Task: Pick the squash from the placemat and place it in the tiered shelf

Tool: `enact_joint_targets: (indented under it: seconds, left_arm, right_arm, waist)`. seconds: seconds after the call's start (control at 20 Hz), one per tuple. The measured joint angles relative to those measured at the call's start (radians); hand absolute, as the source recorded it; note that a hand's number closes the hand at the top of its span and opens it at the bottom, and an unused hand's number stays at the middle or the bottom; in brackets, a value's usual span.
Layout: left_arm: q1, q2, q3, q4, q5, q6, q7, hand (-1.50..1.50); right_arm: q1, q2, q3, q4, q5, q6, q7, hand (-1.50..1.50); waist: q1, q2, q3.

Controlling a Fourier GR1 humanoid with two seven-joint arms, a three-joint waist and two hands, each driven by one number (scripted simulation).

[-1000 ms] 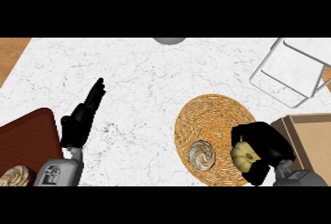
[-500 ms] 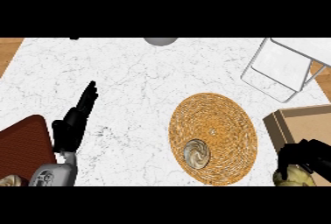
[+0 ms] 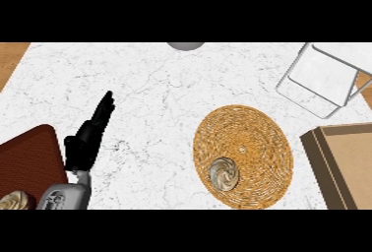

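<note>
Woven placemat point(image 3: 243, 155) shows no squash; left hand point(image 3: 91, 138) rests lower left, fingers straight together; unseen, the squash could miss the tiered shelf point(image 3: 323, 78).

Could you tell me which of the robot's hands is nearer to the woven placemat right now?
Left, the only hand in view. The left hand rests open on the counter, apart from the woven placemat on its left side. The right hand shows nowhere in the head view.
</note>
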Motion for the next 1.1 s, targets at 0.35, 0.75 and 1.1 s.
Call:
enact_joint_targets:
  seconds: [0.35, 0.75, 1.1]
  left_arm:
    - [-0.021, 0.003, -0.006, -0.001, 0.002, -0.016, 0.01, 0.0]
    - [-0.042, -0.015, -0.025, -0.011, -0.011, -0.015, 0.036, 0.0]
    - [-0.053, -0.019, -0.017, 0.039, -0.016, -0.019, -0.005, 0.0]
  right_arm:
    - [-0.002, -0.11, -0.226, 0.121, -0.214, 0.03, 0.048, 1.5]
    - [-0.197, -0.21, -0.267, 0.27, -0.34, 0.057, 0.178, 1.5]
    - [-0.4, -0.267, -0.212, 0.359, -0.391, 0.063, 0.298, 1.5]
  waist:
    - [0.029, 0.004, 0.0]
    - [0.054, 0.008, -0.001]
    - [0.059, 0.01, -0.001]
